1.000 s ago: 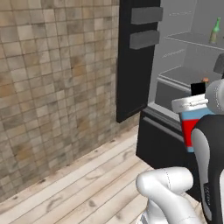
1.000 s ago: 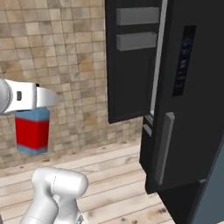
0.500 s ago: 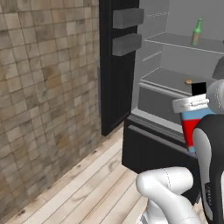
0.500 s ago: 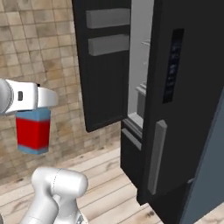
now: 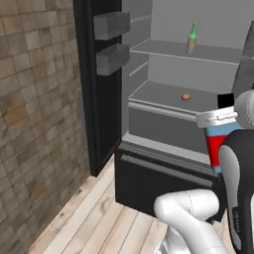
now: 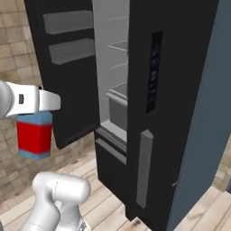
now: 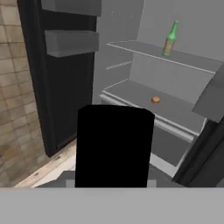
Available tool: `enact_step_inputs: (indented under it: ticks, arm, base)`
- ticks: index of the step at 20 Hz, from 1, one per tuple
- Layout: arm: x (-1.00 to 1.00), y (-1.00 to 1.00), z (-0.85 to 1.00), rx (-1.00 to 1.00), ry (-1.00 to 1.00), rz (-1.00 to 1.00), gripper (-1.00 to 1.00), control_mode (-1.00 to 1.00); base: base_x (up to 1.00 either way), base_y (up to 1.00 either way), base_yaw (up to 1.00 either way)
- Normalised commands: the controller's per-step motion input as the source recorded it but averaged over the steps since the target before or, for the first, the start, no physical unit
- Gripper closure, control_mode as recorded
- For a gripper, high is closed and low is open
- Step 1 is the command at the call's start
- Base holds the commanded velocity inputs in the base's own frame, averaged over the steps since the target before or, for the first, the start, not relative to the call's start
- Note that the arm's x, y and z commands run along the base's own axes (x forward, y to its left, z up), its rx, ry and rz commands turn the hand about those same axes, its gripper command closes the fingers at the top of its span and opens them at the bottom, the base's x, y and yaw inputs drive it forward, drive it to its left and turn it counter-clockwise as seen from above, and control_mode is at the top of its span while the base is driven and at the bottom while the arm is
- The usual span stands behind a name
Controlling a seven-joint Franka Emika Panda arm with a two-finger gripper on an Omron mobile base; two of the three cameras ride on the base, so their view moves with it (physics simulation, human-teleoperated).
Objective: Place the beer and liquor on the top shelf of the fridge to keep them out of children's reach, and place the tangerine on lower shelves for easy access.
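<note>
My gripper (image 5: 218,119) is shut on the liquor (image 5: 216,149), a squat bottle with blue shoulders and a red body, held upright in front of the open fridge (image 5: 106,99). From the right base view the liquor (image 6: 34,135) hangs under the white hand, left of the fridge doors. In the hand view its black cap (image 7: 113,146) blocks the lower middle. The green beer (image 5: 191,38) (image 7: 169,39) stands on the top shelf (image 5: 158,49) (image 7: 131,47). On the lower shelf (image 5: 158,94) (image 7: 127,92) lies the small orange tangerine (image 5: 186,97) (image 7: 155,99).
The black left door (image 6: 67,67) stands open and carries two grey bins (image 5: 113,42). The right door (image 6: 153,113) is open too. A closed drawer front (image 5: 158,183) sits below the shelves. A tiled wall (image 5: 39,124) is to the left, above a wooden floor (image 5: 89,218).
The whole picture has shifted: the base has driven closer to the fridge, whose open interior now looks larger and more central. The liquor stays gripped in the same pose.
</note>
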Motion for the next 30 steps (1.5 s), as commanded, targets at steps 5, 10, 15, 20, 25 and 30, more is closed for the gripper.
enact_step_inputs:
  ticks: [5, 10, 15, 20, 25, 30]
  arm:
    - [0.0, 0.0, 0.0, 0.0, 0.0, 0.0, 1.0, 1.0]
    - [0.0, 0.0, 0.0, 0.0, 0.0, 0.0, 1.0, 1.0]
    - [0.0, 0.0, 0.0, 0.0, 0.0, 0.0, 1.0, 1.0]
    - [0.0, 0.0, 0.0, 0.0, 0.0, 0.0, 1.0, 1.0]
    - [0.0, 0.0, 0.0, 0.0, 0.0, 0.0, 1.0, 1.0]
    - [0.0, 0.0, 0.0, 0.0, 0.0, 0.0, 1.0, 1.0]
  base:
    - [0.63, 0.1, -0.4]
    - [0.53, 0.14, -0.4]
    - [0.41, 0.27, -0.39]
    - [0.37, 0.35, -0.37]
    - [0.36, 0.47, -0.32]
    - [0.45, 0.43, -0.27]
